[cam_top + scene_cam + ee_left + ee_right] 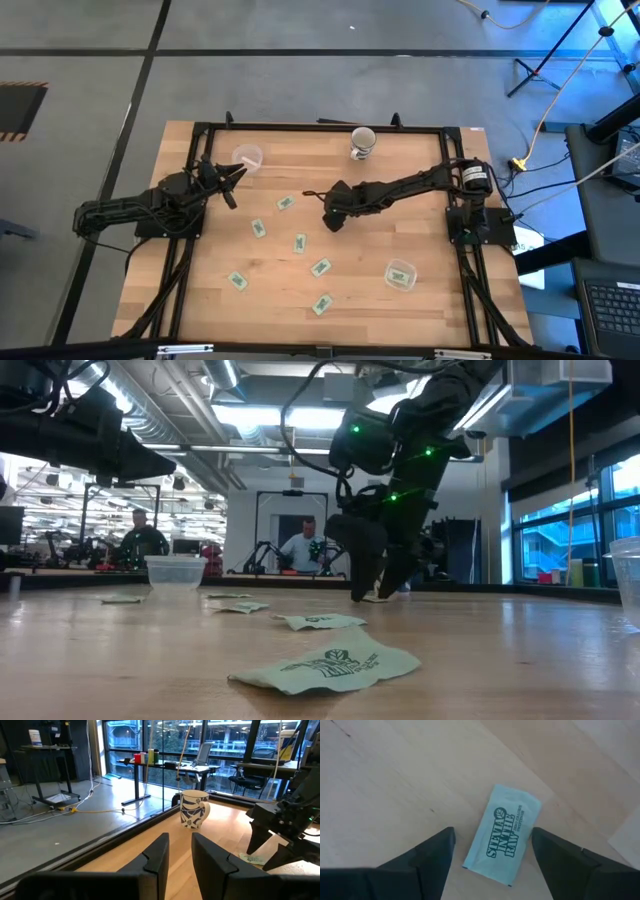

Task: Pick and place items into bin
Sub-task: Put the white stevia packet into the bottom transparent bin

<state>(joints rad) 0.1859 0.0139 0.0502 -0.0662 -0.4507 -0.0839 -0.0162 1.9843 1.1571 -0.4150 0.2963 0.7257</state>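
Several small green packets with white edges lie flat on the wooden table: [285, 203], [259, 229], [300, 242], [320, 267], [237, 281], [321, 304]. My right gripper [333, 218] is open near the table's middle, pointing down. In the right wrist view its gripper [492, 832] has one finger on each side of a packet [507, 837] printed "Stevia in the Raw". That packet lies flat, and I see no touch. The high view hides it under the gripper. The bin [400, 273], a clear tub, holds a green packet. My left gripper [230, 185] waits, open, at the left.
A patterned mug [362, 143] stands at the far edge, and a clear plastic cup [247, 157] stands close to my left gripper. In the low view the bin [175, 572] is at the left and packets [330, 663] lie in front. People sit in the room behind.
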